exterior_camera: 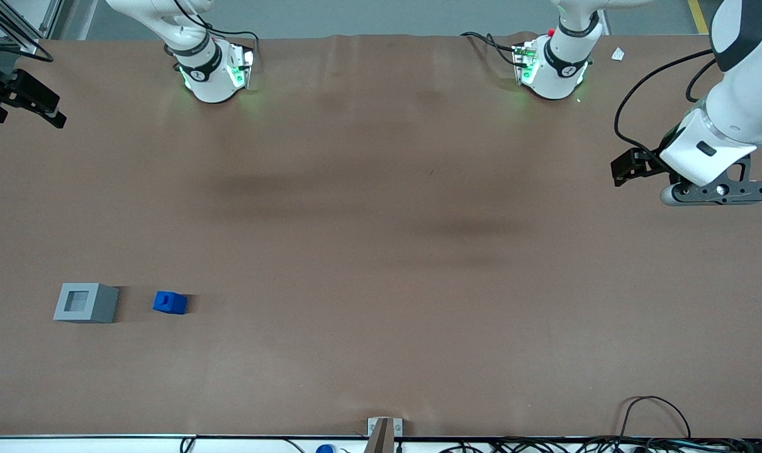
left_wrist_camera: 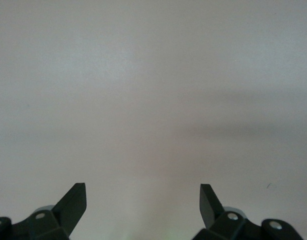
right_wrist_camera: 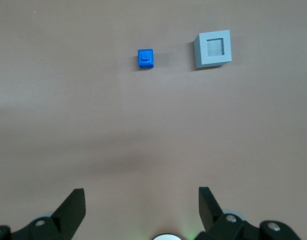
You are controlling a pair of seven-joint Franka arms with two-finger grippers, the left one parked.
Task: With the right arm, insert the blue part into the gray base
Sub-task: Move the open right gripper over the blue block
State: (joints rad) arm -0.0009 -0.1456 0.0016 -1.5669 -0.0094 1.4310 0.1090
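On the brown table, seen from the front, the blue part sits beside the gray base, apart from it, on the side away from the working arm's end. From the right wrist, the gripper hangs high above the table with fingers spread, empty, well away from the part and the base.

blue part: bright blue | gray base: lt gray | end effector: blk | table: brown
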